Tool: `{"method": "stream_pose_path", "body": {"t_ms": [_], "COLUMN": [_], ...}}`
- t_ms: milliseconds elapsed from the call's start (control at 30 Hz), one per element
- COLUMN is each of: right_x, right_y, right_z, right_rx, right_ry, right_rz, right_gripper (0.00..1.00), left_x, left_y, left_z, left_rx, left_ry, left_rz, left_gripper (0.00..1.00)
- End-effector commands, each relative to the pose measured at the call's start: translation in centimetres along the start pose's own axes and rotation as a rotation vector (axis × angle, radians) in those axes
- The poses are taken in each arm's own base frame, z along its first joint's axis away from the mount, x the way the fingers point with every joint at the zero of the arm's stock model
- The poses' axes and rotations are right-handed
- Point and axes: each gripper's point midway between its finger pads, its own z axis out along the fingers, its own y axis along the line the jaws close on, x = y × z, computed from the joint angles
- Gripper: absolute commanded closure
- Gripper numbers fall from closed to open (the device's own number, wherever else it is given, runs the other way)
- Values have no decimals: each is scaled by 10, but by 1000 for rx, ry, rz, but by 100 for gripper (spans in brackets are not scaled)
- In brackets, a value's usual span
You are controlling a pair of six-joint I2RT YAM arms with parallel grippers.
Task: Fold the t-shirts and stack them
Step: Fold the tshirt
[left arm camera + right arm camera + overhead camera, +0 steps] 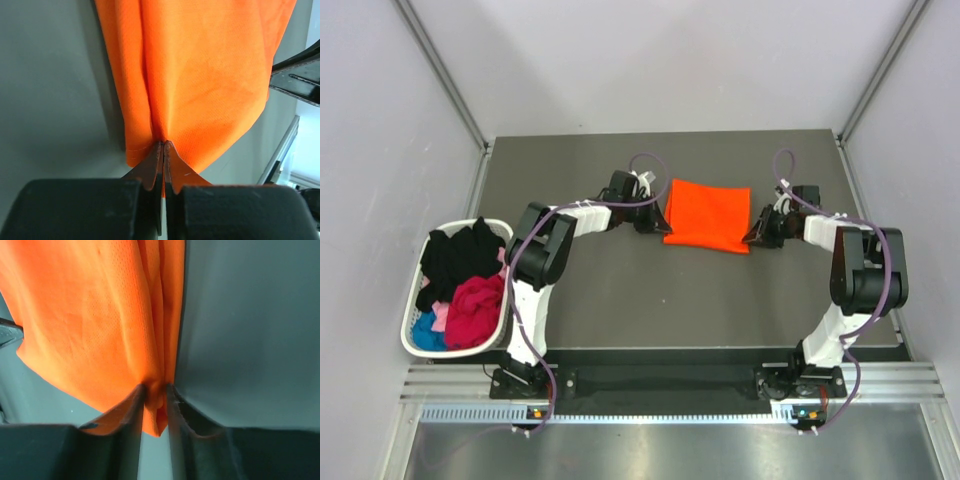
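A bright orange t-shirt [708, 214], folded into a rectangle, is held between the two arms over the middle of the table. My left gripper [650, 222] is shut on its left edge; in the left wrist view the jaws pinch the orange cloth [200, 80] at the left gripper [164, 145]. My right gripper [756, 236] is shut on the right edge; in the right wrist view a bunched fold of the orange cloth [90, 315] sits between the jaws of the right gripper [156, 389]. More t-shirts, black [455, 255], magenta [475, 308] and blue [426, 332], lie in a basket.
A white laundry basket [412, 345] stands at the table's left edge beside the left arm. The dark grey table [650, 300] is framed by light walls. The arm bases sit on a rail at the near edge.
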Motion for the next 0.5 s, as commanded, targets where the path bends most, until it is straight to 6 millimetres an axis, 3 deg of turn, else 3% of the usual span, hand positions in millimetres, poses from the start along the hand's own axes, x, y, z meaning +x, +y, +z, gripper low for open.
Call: {"method": "stream_pose_path", "body": {"t_ms": [0, 133, 167, 267, 300, 467], "right_x": [-14, -15, -16, -24, -28, -46], "right_y": [-3, -1, 0, 11, 13, 19], "right_z": [4, 0, -1, -15, -18, -26], "right_rx": [-10, -13, -14, -21, -24, -14], "right_ry": [-61, -68, -71, -95, -108, -126], "right_rz": [-13, -7, -8, -23, -34, -60], "right_gripper": [83, 89, 89, 68, 66, 57], "left_x": [2, 1, -3, -24, -22, -66], "left_y": [-10, -13, -11, -16, -11, -30], "left_z": [0, -10, -12, -22, -22, -32], "left_rx": [49, 6, -20, -79, -106, -149], "left_ry": [-7, -16, -29, -73, -67, -142], "left_rz": [-26, -62, -61, -17, -15, 81], "left_gripper": [100, 100, 96, 77, 74, 65]}}
